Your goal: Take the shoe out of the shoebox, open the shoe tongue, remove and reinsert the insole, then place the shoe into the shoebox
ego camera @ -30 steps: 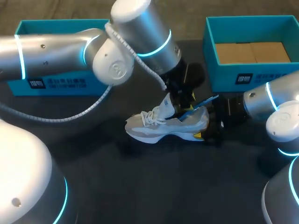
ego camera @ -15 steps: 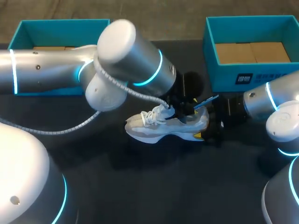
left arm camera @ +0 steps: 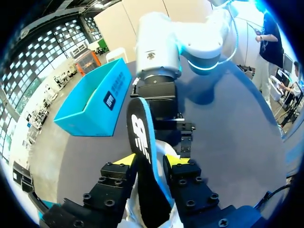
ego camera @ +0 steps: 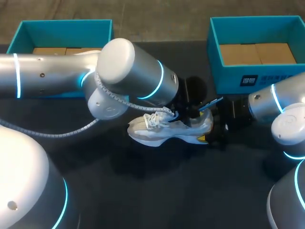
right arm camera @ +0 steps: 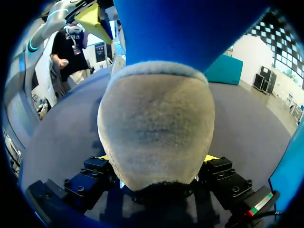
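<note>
A grey and white shoe [ego camera: 164, 129] lies on its sole on the dark table [ego camera: 143, 191], toe to the left. My right gripper [ego camera: 215, 132] is shut on its heel; in the right wrist view the grey heel [right arm camera: 156, 128] fills the gap between the fingers [right arm camera: 100, 159]. My left gripper [left arm camera: 151, 160] is shut on the blue and black insole [left arm camera: 140, 137], which slants down into the shoe's mouth. In the head view the insole's blue end [ego camera: 209, 103] sticks up over the heel, and the left arm hides the left gripper.
Two open teal shoeboxes stand at the back, one at the left [ego camera: 62, 26] and one at the right [ego camera: 238, 78], close behind my right arm [ego camera: 281, 107]. The right box [left arm camera: 95, 102] also shows beside the right arm in the left wrist view.
My left arm has turned above the shoe with the insole in its grip. The raised tongue has come down. The right gripper and the shoe have stayed in place.
</note>
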Motion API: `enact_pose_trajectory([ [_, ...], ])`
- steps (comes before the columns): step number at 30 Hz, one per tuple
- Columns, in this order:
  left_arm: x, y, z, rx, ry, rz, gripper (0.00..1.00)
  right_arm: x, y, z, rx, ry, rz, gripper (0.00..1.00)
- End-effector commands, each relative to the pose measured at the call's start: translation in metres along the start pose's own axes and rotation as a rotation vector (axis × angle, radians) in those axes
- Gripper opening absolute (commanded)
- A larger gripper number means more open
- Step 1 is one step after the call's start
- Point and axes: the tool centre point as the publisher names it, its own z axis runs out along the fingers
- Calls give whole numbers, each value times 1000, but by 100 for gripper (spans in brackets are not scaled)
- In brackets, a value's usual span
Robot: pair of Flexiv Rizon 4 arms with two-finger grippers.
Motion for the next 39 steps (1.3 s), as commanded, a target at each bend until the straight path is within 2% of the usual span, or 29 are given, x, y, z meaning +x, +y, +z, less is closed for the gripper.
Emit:
enact_pose_trajectory([
  [1, -6, -1, 13, 13, 13, -6, 36, 2, -3, 6, 4, -2, 0, 0],
  [6, -8, -1, 20, 17, 32, -11, 36, 2, -3, 6, 4, -2, 0, 0],
  [12, -10, 4, 25, 25, 49, -29, 25, 2, -3, 6, 4, -2, 0, 0],
  [13, -10, 4, 25, 31, 54, -32, 10, 2, -3, 6, 4, -2, 0, 0],
  [15, -10, 5, 26, 32, 61, -35, 0, 2, -3, 6, 4, -2, 0, 0],
  [20, -7, 6, 25, 43, 95, -24, 0, 2, -3, 6, 4, -2, 0, 0],
  [24, -4, 1, 12, 77, 127, -1, 0, 2, -3, 6, 4, -2, 0, 0],
  [31, -8, -23, -13, 133, 181, 26, 0, 2, -3, 6, 4, -2, 0, 0],
  [39, -10, -48, -29, 138, 197, 56, 0, 2, -3, 6, 4, -2, 0, 0],
])
